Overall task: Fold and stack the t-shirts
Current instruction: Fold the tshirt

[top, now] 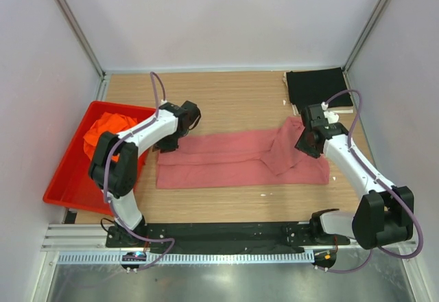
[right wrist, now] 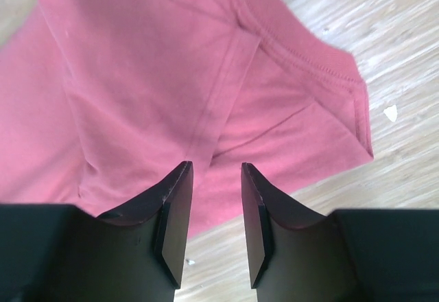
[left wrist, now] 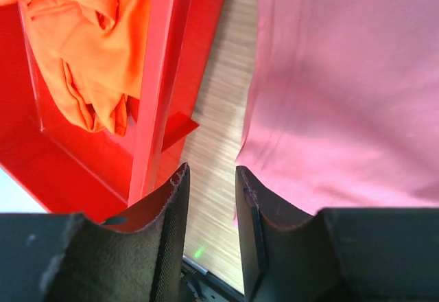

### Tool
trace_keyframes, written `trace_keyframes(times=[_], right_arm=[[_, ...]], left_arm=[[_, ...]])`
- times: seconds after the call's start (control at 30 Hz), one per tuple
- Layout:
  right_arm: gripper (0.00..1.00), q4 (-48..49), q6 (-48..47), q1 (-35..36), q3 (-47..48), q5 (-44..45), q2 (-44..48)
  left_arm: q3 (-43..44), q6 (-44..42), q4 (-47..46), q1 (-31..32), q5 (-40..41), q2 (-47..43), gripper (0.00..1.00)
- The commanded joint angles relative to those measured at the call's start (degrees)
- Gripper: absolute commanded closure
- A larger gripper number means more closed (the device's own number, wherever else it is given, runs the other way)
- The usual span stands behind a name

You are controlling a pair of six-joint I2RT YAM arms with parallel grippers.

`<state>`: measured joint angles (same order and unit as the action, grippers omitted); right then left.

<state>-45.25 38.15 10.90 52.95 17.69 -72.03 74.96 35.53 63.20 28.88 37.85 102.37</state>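
Note:
The dusty rose-red t-shirt lies folded into a long band across the middle of the wooden table; it also shows in the left wrist view and the right wrist view. The orange t-shirt lies crumpled in the red tray, also in the left wrist view. The black t-shirt lies folded at the back right. My left gripper is open and empty above the rose shirt's left end. My right gripper is open and empty above its right end.
The red tray's wall stands just left of the left gripper. Grey walls close in the table on three sides. A black rail runs along the near edge. Small white scraps lie on the wood.

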Motion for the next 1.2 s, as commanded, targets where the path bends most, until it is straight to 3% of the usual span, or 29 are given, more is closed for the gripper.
trace_keyframes(times=[0.0,0.2,0.37,0.53,0.87,1.1,1.13,1.17], right_arm=[[0.60,1.57,1.49,-2.10,3.73,3.05,-1.95],[0.59,5.17,-1.13,-4.39,9.36,3.85,-9.87],[0.55,13.60,-10.27,-4.83,12.88,-0.89,-14.19],[0.50,20.37,-17.93,-6.50,14.81,-12.47,-18.23],[0.47,19.94,-23.99,-8.52,24.21,-21.20,-29.74],[0.51,20.55,-25.23,-9.31,25.45,-23.68,-34.05],[0.54,20.47,-24.88,-9.84,25.01,-22.97,-34.05],[0.64,20.64,-24.62,-10.10,24.75,-22.53,-33.88]], left_arm=[[2.12,0.16,0.36,0.38,-3.27,-2.17,0.65],[2.91,-2.39,-6.94,0.30,-13.05,-2.53,0.59],[8.35,-4.32,-6.43,-2.42,-14.73,2.21,0.57],[13.98,-7.40,-7.04,-5.06,-17.28,5.73,0.57],[21.02,-10.65,-4.05,-8.41,-17.72,15.75,0.59],[21.28,-10.66,-4.75,-8.41,-17.98,18.83,0.63],[21.19,-10.57,-4.84,-8.41,-17.55,19.44,0.64],[21.28,-10.13,-4.93,-8.49,-17.11,19.80,0.64]])
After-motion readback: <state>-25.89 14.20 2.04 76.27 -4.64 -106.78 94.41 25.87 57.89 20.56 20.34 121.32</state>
